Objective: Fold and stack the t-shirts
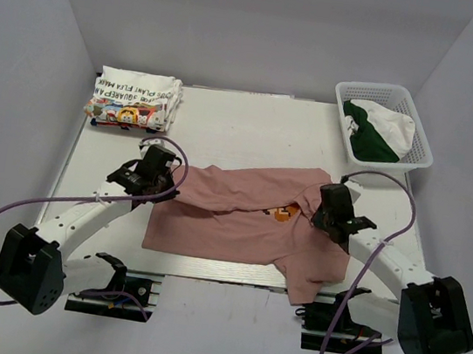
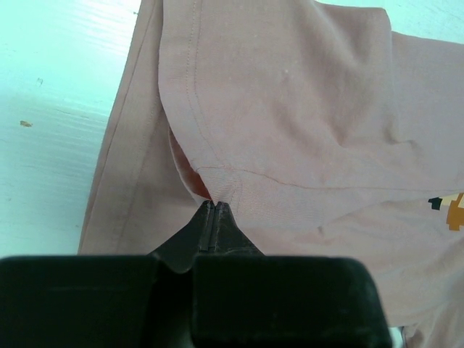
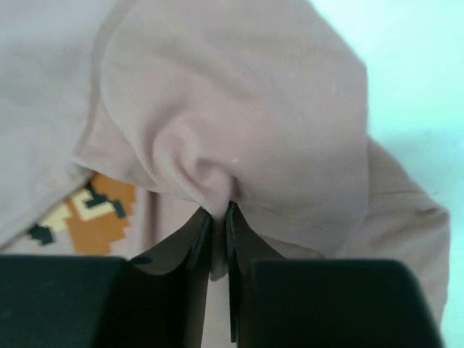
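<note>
The dusty-pink shirt (image 1: 230,220) lies spread across the middle of the table, its top edge pulled over toward the front, with an orange print (image 1: 283,212) showing. My left gripper (image 1: 162,182) is shut on the shirt's left folded edge; the left wrist view shows the jaws (image 2: 212,206) pinching a hem of pink cloth (image 2: 290,130). My right gripper (image 1: 326,218) is closing on the right folded edge; the right wrist view shows cloth (image 3: 239,116) bunched between its jaws (image 3: 220,212). The white shirt with cartoon graphics (image 1: 135,98) lies folded at the back left.
A white basket (image 1: 418,137) at the back right holds green and white clothes (image 1: 375,130). Purple cables loop from both arms. The pink shirt's lower right sleeve (image 1: 308,280) hangs over the table's front edge.
</note>
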### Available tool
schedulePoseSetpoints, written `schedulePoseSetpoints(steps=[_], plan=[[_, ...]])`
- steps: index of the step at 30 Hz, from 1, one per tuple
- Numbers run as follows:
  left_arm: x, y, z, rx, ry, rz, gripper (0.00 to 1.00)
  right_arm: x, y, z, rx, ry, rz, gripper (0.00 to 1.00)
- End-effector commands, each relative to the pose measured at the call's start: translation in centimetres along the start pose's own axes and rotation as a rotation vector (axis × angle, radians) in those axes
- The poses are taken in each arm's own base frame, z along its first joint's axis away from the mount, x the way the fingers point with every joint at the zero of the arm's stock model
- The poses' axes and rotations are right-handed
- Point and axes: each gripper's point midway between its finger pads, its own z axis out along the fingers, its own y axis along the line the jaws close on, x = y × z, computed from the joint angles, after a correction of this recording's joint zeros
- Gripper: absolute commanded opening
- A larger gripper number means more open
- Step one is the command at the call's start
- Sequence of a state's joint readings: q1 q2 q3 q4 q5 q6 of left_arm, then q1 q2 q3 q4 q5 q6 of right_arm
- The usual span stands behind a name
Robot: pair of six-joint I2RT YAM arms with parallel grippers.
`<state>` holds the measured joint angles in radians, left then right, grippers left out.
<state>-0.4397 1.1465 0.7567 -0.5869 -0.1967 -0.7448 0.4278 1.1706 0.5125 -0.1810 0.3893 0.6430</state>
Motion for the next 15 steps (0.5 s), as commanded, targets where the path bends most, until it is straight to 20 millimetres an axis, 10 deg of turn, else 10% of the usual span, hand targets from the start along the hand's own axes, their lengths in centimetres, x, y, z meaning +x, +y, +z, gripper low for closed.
schedulePoseSetpoints(steps=[1,9,15], plan=[[-2.0,-0.8,-0.7,0.009,-0.047,-0.018,0.00,-3.7,0.5,-1.7,0.008,-0.101,0.000,0.15],[-5.3,-0.9,-1.6,-0.034,-0.165,-0.045,0.00,-6.2,-0.5,-2.7,0.077,-0.181,-0.020,0.00],[-11.8,-3.0,-6.8,0.006,-0.361,-0.097,0.00,-13.8,2.6,-8.4,-0.058,-0.394,-0.007,0.00]])
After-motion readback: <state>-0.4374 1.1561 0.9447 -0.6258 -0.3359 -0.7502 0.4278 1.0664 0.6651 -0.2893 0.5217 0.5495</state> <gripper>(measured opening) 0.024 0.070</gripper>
